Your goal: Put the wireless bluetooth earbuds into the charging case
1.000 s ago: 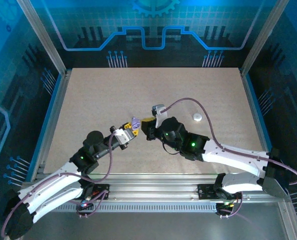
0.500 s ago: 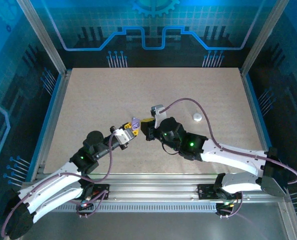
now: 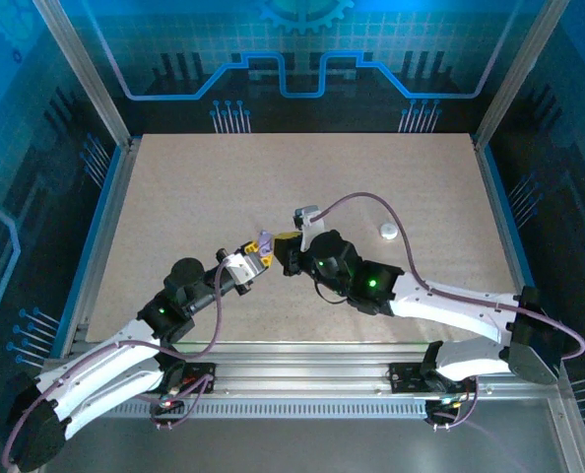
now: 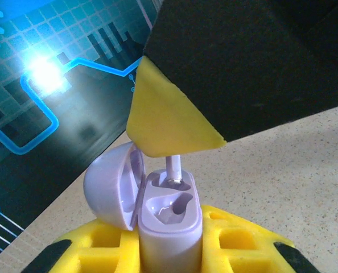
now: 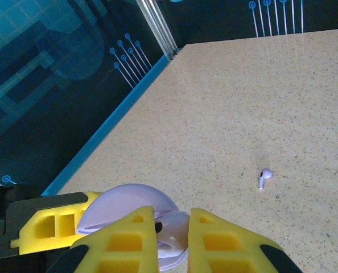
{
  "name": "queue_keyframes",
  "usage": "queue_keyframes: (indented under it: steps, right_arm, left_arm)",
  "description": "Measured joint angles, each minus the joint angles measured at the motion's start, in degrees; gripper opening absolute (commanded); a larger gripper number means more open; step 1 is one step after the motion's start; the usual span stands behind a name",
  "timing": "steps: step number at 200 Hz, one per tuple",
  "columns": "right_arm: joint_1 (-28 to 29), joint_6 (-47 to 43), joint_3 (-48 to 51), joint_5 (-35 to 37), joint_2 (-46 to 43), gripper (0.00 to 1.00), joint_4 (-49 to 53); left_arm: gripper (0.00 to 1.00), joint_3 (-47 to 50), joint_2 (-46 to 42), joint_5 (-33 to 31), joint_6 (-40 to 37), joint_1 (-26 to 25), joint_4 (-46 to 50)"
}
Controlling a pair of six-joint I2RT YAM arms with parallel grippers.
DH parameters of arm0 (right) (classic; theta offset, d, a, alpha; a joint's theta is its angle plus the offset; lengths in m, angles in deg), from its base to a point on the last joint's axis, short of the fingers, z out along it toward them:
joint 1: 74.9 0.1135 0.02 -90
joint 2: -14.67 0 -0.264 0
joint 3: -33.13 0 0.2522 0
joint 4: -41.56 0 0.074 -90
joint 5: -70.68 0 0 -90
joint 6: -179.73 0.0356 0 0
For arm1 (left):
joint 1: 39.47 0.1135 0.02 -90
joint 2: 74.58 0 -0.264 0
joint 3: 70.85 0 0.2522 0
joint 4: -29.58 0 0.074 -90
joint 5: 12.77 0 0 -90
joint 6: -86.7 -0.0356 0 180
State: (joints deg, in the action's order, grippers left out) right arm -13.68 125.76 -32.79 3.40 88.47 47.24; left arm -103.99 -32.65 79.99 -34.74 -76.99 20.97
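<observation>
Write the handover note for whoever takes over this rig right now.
Left end effector: shut on the lavender case, lid open.
Right end effector: shut on the held earbud, its stem entering one slot of the case.
On the table: a loose earbud and a small white round item.
Done: nothing fully seated yet; the other slot looks empty.
To do: seat this bud, release it, then fetch the loose one.
</observation>
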Motion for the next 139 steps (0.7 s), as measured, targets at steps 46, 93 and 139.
queue_keyframes:
  steps: [46, 93, 139]
  right_arm:
    - [1.03, 0.31, -0.46, 0.9, 0.48, 0.14, 0.74]
    - [1.68, 1.51, -1.51, 1.97, 0.98, 0.14, 2.12]
    - [2.27, 1.95, -4.79, 4.57, 3.19, 0.14, 5.75]
  left_arm:
    - [0.16, 0.0, -0.02, -0.44, -0.02, 0.0, 0.02]
    - [0.16, 0.02, -0.42, -0.61, -0.02, -0.15, 0.48]
    - [0.16, 0.04, -0.44, -1.97, -0.02, -0.15, 0.87]
